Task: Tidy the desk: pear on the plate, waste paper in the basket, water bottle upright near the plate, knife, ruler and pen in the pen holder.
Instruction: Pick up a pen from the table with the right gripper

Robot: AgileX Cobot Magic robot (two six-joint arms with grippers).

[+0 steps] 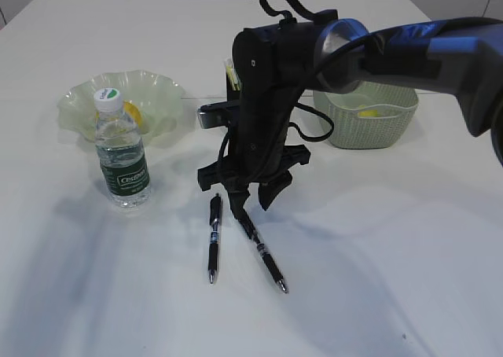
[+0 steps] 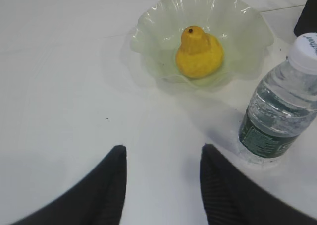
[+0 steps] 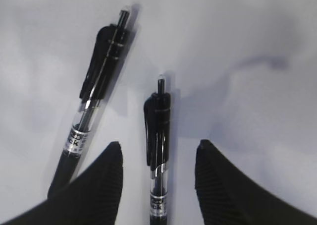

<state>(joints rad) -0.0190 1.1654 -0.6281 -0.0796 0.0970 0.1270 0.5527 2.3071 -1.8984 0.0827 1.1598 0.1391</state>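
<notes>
— Which step is it on? The pear [image 2: 199, 52] sits in the plate [image 2: 148, 22], and the water bottle [image 1: 122, 151] stands upright just beside it.

— The pens, I'd say. 2 lie on the tabletop [image 1: 393, 278]. The right gripper [image 1: 253, 197] hangs low over the right pen [image 3: 158, 145], fingers [image 3: 218, 185] apart on either side of its barrel, gripping nothing. The left pen [image 3: 96, 101] lies just outside them.

— Next?

— Probably lower, close on that barrel, then carry it to the pen holder [image 1: 233, 79].

— And the left gripper [image 2: 163, 185]?

— Fingers apart, empty, over bare tabletop.

— Anything unclear?

— The arm hides most of the holder. Something yellow lies in the basket [image 1: 369, 121]; I can't tell what.
</notes>
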